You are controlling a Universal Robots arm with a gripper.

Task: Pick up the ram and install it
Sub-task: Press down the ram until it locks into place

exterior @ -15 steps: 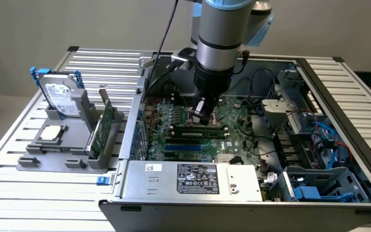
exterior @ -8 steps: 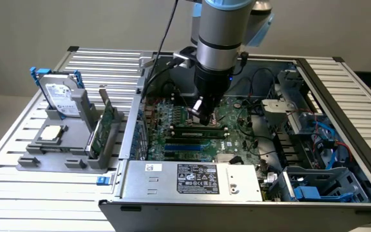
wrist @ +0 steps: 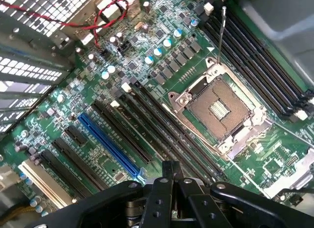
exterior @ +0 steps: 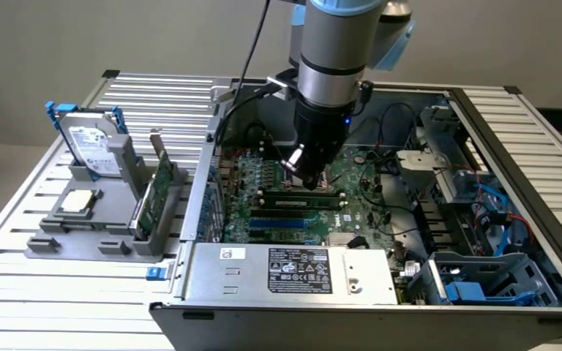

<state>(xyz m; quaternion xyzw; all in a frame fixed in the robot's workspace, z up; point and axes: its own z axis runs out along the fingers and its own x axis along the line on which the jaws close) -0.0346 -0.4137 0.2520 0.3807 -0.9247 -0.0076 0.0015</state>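
**A:** Entry, gripper [exterior: 306, 170] state?

**B:** Narrow. In the wrist view the fingers [wrist: 158, 188] of the gripper [wrist: 169, 166] are drawn together, with nothing visible between them. It hangs low inside the open computer case [exterior: 203, 212], at centre frame in the exterior view.

**A:** The ram [exterior: 301, 196]?

**B:** It is a dark stick lying along the memory slots on the motherboard [exterior: 364, 212], directly under the gripper, just below frame centre. Cannot tell whether the two touch.

**A:** Near field, wrist view?

**B:** Motherboard [wrist: 147, 66] with rows of long black slots, one blue slot [wrist: 110, 142], and an open CPU socket [wrist: 221, 107] with a metal frame.

**A:** Further out, exterior view?

**B:** The arm [exterior: 332, 51] comes down from the top centre. The silver power supply [exterior: 291, 270] sits at lower centre, on the case's near edge. At left of frame a grey holder [exterior: 66, 241] stands on the slatted table [exterior: 27, 292]. It carries an upright hard drive [exterior: 91, 142] and a green expansion card [exterior: 159, 190] on edge, well apart from the gripper.
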